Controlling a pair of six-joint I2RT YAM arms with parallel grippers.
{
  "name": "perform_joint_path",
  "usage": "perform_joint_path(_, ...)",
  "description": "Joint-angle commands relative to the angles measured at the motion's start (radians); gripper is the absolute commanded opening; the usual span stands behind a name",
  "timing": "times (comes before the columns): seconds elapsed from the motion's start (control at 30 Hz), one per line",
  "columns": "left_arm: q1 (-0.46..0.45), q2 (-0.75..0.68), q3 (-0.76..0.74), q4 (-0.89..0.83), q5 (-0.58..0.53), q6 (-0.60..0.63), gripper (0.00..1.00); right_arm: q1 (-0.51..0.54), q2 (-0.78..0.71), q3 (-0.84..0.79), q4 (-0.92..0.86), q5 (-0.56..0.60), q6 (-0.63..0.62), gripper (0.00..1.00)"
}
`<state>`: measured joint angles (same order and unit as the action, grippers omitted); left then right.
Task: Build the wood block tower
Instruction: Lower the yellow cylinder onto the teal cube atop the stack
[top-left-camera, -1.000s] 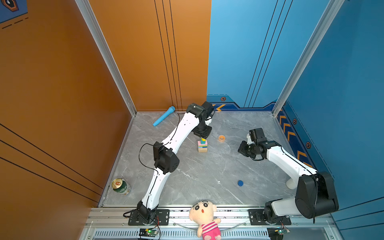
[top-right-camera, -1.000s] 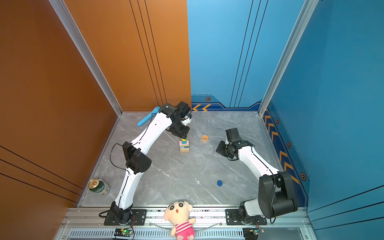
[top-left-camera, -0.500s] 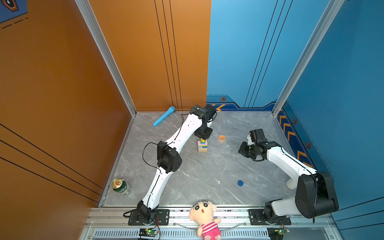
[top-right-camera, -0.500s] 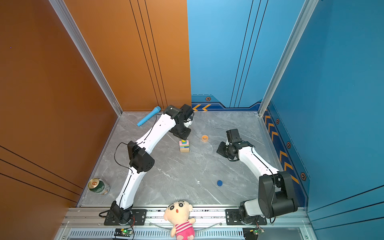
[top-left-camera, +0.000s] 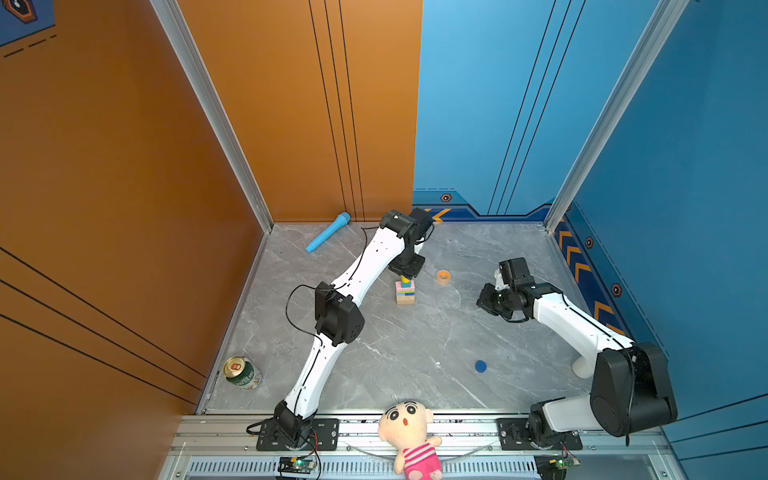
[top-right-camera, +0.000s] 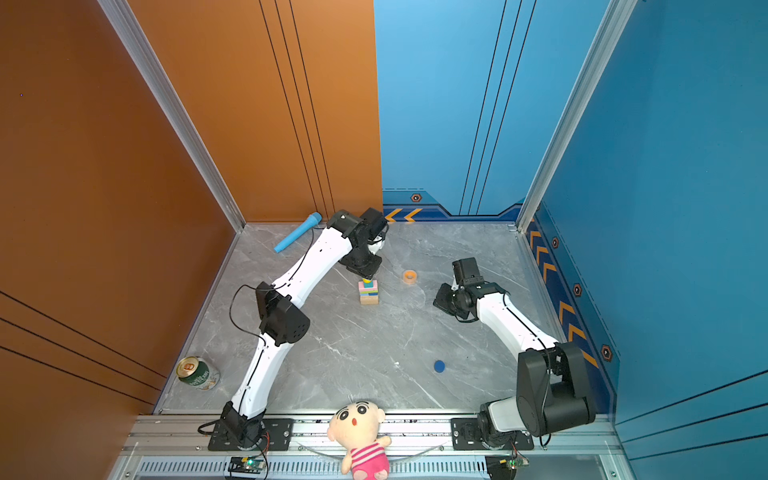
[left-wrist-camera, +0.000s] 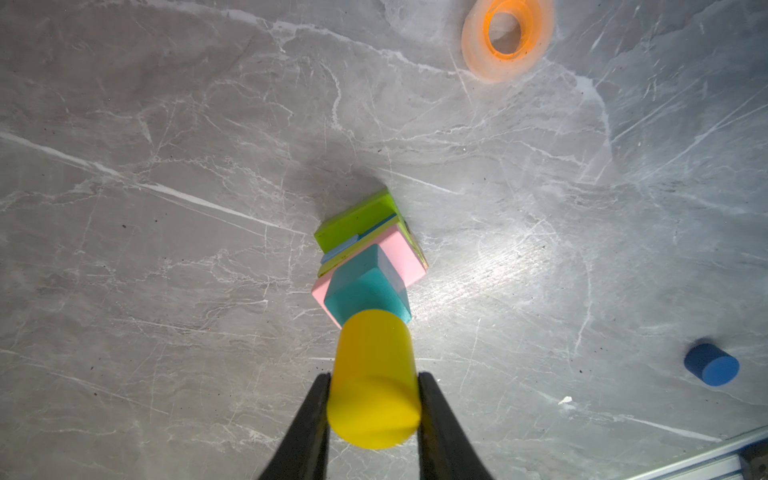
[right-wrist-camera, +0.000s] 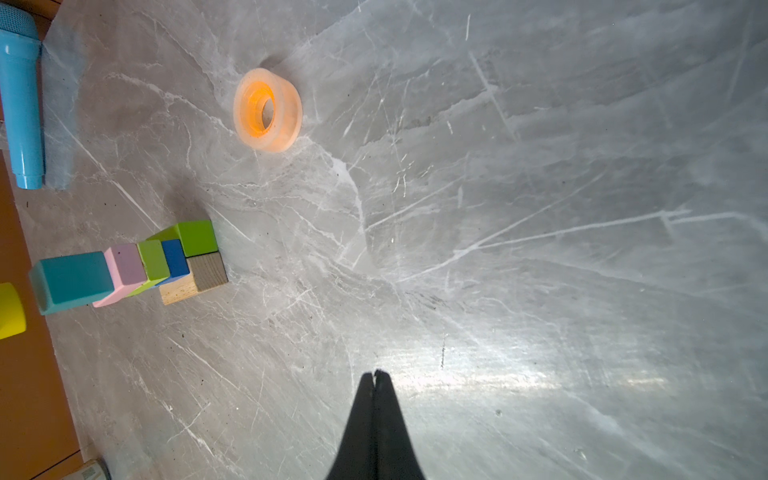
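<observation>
Tower (top-left-camera: 405, 293) on table (top-left-camera: 395, 353), teal cube (left-wrist-camera: 365, 291) topmost | left gripper (left-wrist-camera: 374, 375) pinches yellow cylinder (left-wrist-camera: 376, 403) over it; we cannot tell contact | right gripper (right-wrist-camera: 375, 374) pressed together, empty | we judge dark blue cylinder (top-left-camera: 481, 366) remains.

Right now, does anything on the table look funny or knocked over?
Yes. The green can stands upright in the near-left corner, but the tower has bricks twisted out of line. One dark blue cylinder sits alone, away from it.
</observation>
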<state>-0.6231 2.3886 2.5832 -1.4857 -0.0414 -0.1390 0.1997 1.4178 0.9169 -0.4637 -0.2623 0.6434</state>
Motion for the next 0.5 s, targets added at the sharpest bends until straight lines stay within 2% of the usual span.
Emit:
perform_joint_path(0.0,-0.005,0.027,0.033,-0.019,-0.019,-0.008,0.13,-0.009,0.01,-0.013,-0.014,-0.013,-0.011,0.02)
perform_joint_path(0.47,-0.006,0.032,0.031,-0.021,-0.025,-0.01,0.14,-0.014,0.004,-0.019,-0.012,-0.013,-0.011,0.02)
